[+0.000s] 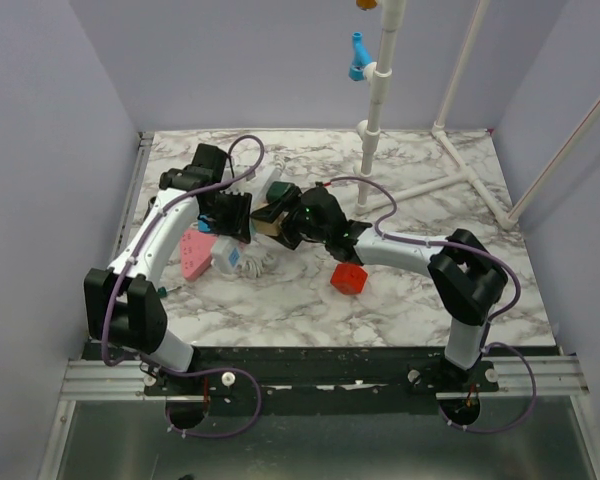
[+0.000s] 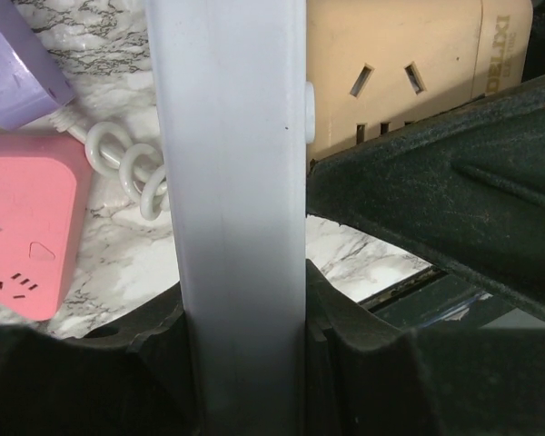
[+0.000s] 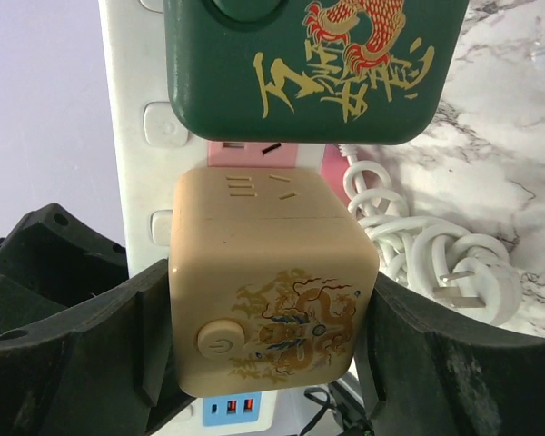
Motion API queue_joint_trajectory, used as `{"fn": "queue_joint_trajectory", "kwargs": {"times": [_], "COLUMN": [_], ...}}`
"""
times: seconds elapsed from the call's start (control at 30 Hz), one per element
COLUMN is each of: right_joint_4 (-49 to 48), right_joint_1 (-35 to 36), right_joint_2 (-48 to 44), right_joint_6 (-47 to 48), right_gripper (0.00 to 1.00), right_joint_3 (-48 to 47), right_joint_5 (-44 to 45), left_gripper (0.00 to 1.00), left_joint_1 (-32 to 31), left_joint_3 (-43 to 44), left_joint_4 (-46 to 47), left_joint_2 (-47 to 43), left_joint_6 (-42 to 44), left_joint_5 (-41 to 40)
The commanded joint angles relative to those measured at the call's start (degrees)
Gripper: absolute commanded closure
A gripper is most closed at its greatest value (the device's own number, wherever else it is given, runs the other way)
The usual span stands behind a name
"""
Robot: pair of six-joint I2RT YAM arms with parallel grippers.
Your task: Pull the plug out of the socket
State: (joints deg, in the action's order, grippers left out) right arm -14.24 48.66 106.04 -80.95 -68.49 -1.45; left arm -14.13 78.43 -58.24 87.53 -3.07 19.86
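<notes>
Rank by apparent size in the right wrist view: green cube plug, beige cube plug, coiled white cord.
Largest, unranked: green cube plug (cropped) and beige cube plug (nearer) look alike.
Smallest: coiled white cord.

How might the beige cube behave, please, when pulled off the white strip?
The beige cube looks rigid and glossy, so it may slip in the right gripper. Seated flat on the strip, it probably releases suddenly; the left gripper holding the strip should steady that.

1. socket (image 3: 132, 136): long white strip, pink outlet face and blue USB panel visible, white cord coiled beside it.
2. plug (image 3: 272, 291): beige cube adapter, dragon print, round button, seated against the socket's face.
</notes>
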Motion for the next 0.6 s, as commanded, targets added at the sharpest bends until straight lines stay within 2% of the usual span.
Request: {"fn": "queue_joint_trajectory", "kwargs": {"times": [0.0,0.3,0.43,0.57], "right_joint_4": [-5.28,-6.78,-5.9,-6.09], "right_joint_1": [-0.06,-0.15,-0.24,-0.24], "right_joint_2": [-0.99,-0.13,-0.72,-1.49], "right_joint_6": [0.7,0.38,1.32,1.32], "right_gripper": [0.26,0.29,0.21,0.18], "right_joint_3": [-1.66,-2.04,-1.86,-0.88], "right_joint_5": [3.75,2.6,3.12,3.39], "left_gripper": [1.0,1.0,1.0,1.0], "left_joint_1": [-1.43,-0.75,-0.48,0.02], "left_joint_3": [1.88,1.9,1.94,1.95], "left_joint_4": [-1.18,-1.92,-2.32,-2.76], "left_joint_2": [-5.48,-7.03,-7.83,-7.98], "left_joint_6": [0.09,0.35,0.57,0.81], "left_joint_5": [10.69,11.97,12.38,12.81]}}
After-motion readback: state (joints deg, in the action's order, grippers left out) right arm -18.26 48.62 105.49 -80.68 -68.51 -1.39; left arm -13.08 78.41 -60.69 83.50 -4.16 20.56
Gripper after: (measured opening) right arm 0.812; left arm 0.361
